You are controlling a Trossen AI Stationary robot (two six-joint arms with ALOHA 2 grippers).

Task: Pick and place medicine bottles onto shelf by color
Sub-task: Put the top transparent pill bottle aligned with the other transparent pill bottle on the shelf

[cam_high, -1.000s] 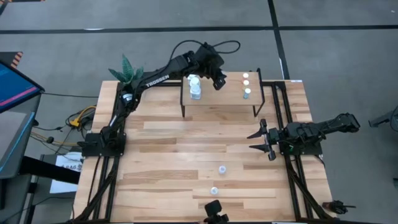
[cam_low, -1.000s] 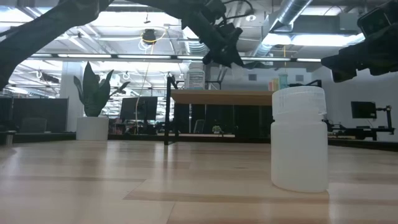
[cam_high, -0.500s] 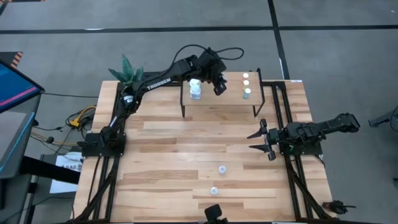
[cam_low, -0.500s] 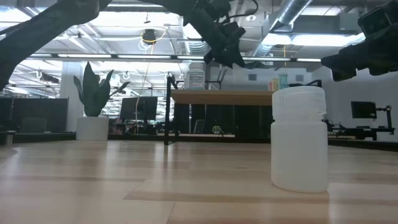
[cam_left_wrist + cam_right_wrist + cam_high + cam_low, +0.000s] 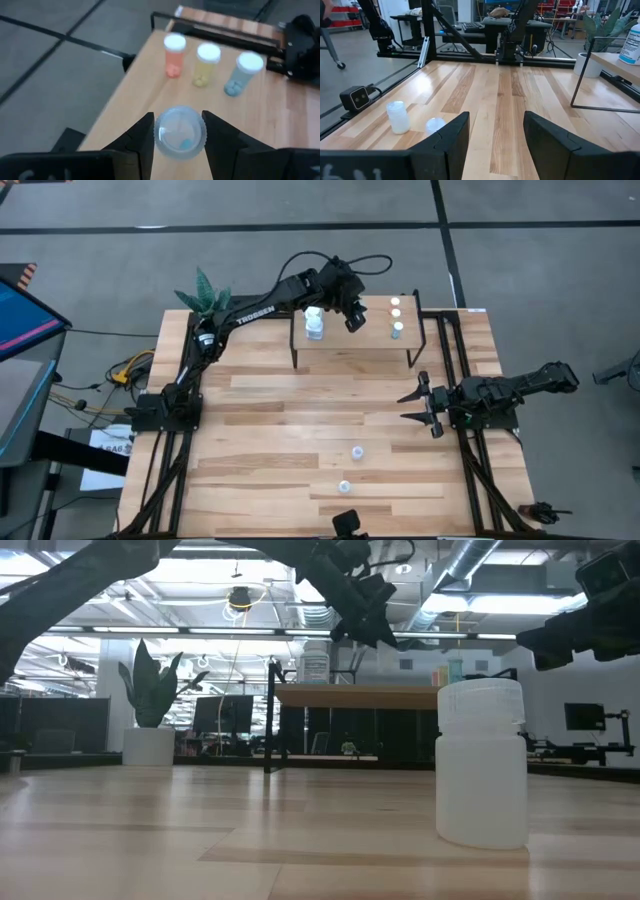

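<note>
While poised over the shelf (image 5: 355,340), left gripper (image 5: 178,132) clasps a bluish bottle (image 5: 179,133), mid-placing beside its pale mates; next calls for lowering, then letting go. Farther right, right gripper (image 5: 418,408) waits, spread wide, grasping nothing.

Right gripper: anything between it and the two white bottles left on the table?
Nothing visible. The open right gripper has only bare tabletop between it and the nearer white bottle and the farther white bottle. The shelf lies off that line, with the left gripper over it.
</note>
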